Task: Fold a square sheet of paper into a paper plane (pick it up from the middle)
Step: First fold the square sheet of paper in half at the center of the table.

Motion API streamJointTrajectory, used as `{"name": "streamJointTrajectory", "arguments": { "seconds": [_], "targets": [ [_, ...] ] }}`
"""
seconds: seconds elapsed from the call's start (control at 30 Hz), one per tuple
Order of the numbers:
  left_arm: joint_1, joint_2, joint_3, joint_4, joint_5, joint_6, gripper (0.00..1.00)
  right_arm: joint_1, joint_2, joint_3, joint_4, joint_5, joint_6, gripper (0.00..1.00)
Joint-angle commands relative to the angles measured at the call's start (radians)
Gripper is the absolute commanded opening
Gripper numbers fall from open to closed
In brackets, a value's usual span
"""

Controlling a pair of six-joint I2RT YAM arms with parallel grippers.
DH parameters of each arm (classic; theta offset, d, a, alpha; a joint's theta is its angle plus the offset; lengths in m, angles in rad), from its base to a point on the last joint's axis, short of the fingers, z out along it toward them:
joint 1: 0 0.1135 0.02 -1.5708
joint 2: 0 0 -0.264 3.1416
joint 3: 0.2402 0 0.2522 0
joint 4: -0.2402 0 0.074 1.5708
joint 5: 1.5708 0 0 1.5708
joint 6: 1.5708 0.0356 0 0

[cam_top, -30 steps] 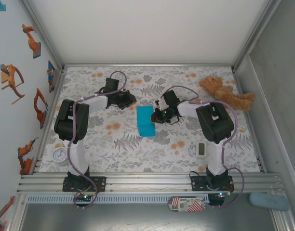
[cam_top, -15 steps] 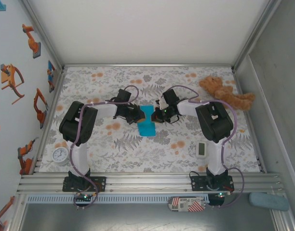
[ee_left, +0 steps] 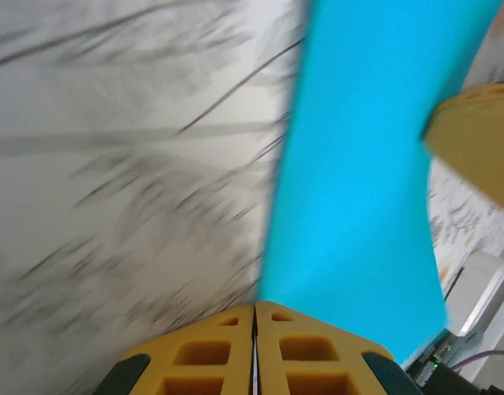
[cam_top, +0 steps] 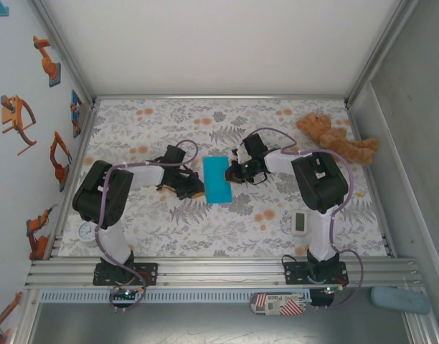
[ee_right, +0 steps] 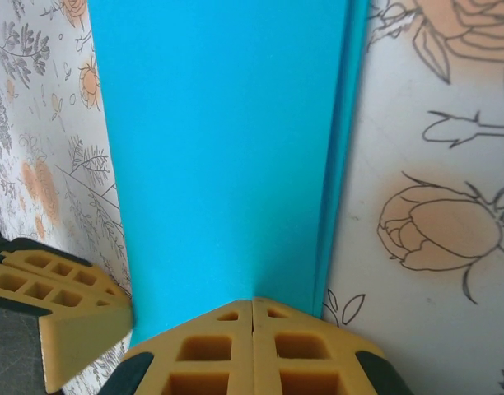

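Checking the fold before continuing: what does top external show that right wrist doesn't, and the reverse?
Top external: the teddy bear at the far right, the white timer by the right arm. Right wrist: a darker under-layer strip along one long edge of the blue paper. Both: the blue paper with the left gripper, slightly open, and right gripper, shut, at its sides.

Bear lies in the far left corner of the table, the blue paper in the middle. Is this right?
No. The top external view shows the bear in the far right corner of the table; the paper is in the middle.
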Motion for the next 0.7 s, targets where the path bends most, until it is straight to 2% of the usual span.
{"name": "streamJointTrajectory", "arguments": {
  "seconds": [0.0, 0.17, 0.4, 0.67],
  "targets": [
    [0.038, -0.094, -0.039, -0.076, -0.026, 0.047, 0.1, -0.031, 0.086, -0.089, -0.191, 0.26, -0.024, 0.0],
    [0.005, -0.162, 0.01, 0.01, -0.023, 0.002, 0.1, -0.032, 0.08, -0.098, -0.186, 0.253, -0.017, 0.0],
    [-0.081, 0.009, 0.129, 0.113, -0.002, -0.086, 0.1, -0.032, 0.087, -0.096, -0.176, 0.255, -0.01, 0.0],
    [-0.094, 0.107, 0.141, 0.033, -0.011, -0.033, 0.09, -0.032, 0.091, -0.09, -0.186, 0.258, -0.02, 0.0]
  ]
}}
